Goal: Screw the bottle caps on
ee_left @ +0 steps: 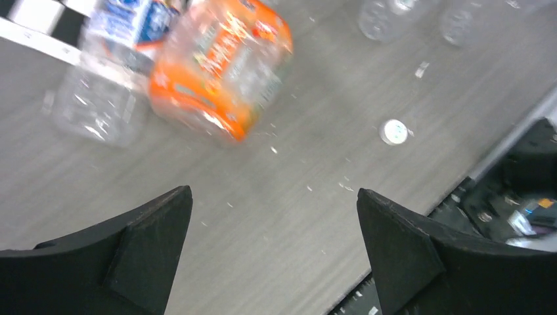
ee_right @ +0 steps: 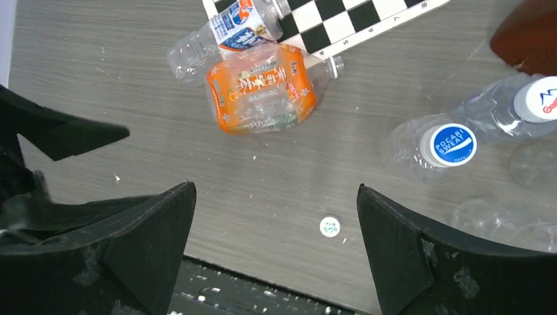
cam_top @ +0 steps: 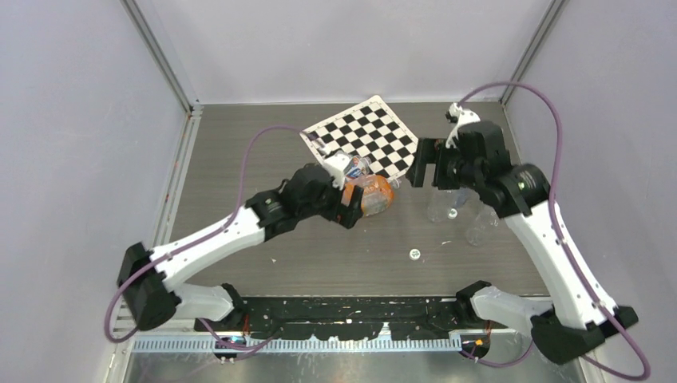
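Loose white cap (cam_top: 414, 254) on desk (cam_top: 303, 255)

Left fingers (ee_left: 148, 239) and right fingers (ee_right: 407, 256) spread wide, grasping nothing. The cap lies alone between the arms, nearer than the toppled orange-labelled bottle (cam_top: 375, 195); two clear bottles (ee_right: 448, 144) at right wear caps

Orange-labelled bottle (ee_right: 261, 97), black-and-white checkerboard (cam_top: 367, 136), white cap (ee_right: 330, 227), grey table (ee_right: 98, 85)

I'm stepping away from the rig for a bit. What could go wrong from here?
1. The orange-labelled bottle and the blue-labelled bottle lie on their sides, so a nudge could roll them away.
2. The loose white cap lies flat near the front edge of the table; fingers may push it off rather than pinch it.
3. The open right gripper hangs beside the upright Pocari Sweat bottle, which a swing could topple.
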Available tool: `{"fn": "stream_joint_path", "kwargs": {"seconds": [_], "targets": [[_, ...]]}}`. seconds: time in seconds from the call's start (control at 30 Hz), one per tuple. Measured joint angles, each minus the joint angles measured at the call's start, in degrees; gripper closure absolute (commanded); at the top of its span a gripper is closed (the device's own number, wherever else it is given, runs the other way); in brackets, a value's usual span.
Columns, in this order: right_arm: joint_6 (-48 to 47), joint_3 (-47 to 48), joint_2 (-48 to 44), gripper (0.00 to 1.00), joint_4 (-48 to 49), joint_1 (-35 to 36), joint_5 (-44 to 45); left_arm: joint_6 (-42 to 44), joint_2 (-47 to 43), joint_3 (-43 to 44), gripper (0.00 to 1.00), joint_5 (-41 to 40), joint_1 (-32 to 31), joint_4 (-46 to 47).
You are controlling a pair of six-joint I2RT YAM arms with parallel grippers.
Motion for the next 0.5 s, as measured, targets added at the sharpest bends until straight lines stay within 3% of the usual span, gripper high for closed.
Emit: {"fn": "stream_joint_path", "kwargs": {"seconds": [0.1, 0.23, 0.5], "targets": [[2.60, 8.98, 7.52, 0.01, -6.08, 0.00, 0.96, 5.33, 10.12, 11.15, 0.00, -4.59, 0.00, -3.41], [3.56, 9.73, 8.09, 0.01, -10.82, 0.00, 3.91, 13.60, 23.02, 22.32, 0.00, -9.27, -0.74, -5.11], [4.28, 9.07, 1.51, 0.00, -17.07, 0.00, 14.99, 30.05, 40.30, 30.21, 0.00, -19.06, -8.37, -4.90]]}}
